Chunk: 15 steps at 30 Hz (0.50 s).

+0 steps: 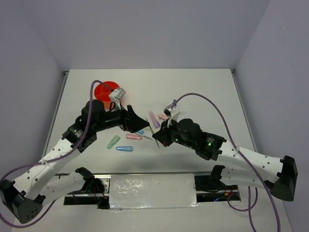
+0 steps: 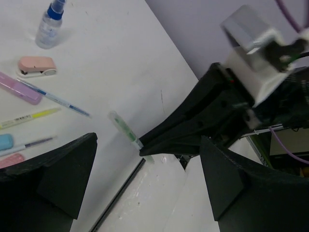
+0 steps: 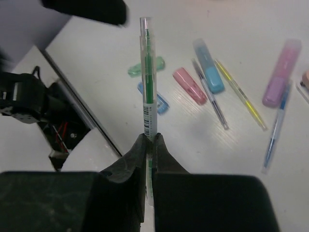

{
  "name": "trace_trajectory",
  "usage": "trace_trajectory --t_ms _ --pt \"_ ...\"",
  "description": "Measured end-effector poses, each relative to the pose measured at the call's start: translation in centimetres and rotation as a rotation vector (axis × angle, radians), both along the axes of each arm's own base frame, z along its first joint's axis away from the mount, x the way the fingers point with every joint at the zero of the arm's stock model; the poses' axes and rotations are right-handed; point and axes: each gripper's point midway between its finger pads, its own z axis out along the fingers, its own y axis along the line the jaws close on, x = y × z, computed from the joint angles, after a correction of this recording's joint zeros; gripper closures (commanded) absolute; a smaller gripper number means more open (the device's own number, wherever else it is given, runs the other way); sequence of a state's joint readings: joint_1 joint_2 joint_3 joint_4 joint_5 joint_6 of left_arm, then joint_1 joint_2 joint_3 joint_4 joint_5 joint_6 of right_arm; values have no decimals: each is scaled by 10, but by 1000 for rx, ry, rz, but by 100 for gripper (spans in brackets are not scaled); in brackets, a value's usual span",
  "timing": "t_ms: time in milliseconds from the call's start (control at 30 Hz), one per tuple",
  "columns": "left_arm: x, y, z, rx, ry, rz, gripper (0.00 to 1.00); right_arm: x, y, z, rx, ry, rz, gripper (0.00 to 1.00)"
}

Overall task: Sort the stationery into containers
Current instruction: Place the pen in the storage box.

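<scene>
- Spanning the whole workspace: white table [image 1: 203, 92], with both arms reaching in over its middle.
- Left gripper [image 1: 137, 121]: jaws spread wide with nothing between them, poised above the table beside the loose stationery and facing the right gripper.
- Right gripper [image 3: 148, 145]: jaws pressed together on the lower end of the green pen [image 3: 148, 87].
- Orange organizer [image 1: 104, 90]: round, on the far left part of the table. The left arm's wrist covers its near right edge. It is well apart from the loose items, and its contents cannot be made out.
- Markers, lying flat on the table:
  - purple marker [image 3: 281, 72]
  - light blue marker [image 3: 208, 65]
  - pink marker [image 3: 189, 85], just beside the light blue one
  - small blue marker [image 3: 161, 102] and green marker [image 3: 159, 63], both partly hidden behind the held pen in the right wrist view
- Green pen: clear barrel with a barcode label near the grip, projecting straight out past the fingertips.
- Thin pens, flat on the table:
  - yellow pen [image 3: 240, 94]
  - dark-tipped pen [image 3: 212, 104], alongside the light blue marker
  - blue pen [image 3: 275, 135], next to the purple marker
- Pink mini stapler: near the purple marker's far side.
- Bottle [image 2: 48, 26]: clear with a blue cap, beyond the stapler and apart from it.
</scene>
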<state>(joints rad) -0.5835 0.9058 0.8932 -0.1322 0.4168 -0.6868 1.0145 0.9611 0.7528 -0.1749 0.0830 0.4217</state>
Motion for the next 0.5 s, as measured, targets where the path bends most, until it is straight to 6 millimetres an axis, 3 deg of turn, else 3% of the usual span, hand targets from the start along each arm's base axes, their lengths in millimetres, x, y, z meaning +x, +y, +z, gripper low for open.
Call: trace_trajectory --t_ms 167,267,433,500 --pt "-2 -14 -17 59 62 -24 1 -10 10 39 95 -127 68 100" --pt "-3 -14 -25 82 87 -20 5 -13 14 51 124 -174 90 100" --pt "-5 -17 -22 70 81 -34 19 -12 19 44 86 -186 105 100" --pt "-6 -18 -20 62 77 -45 31 -11 23 40 67 -185 113 100"
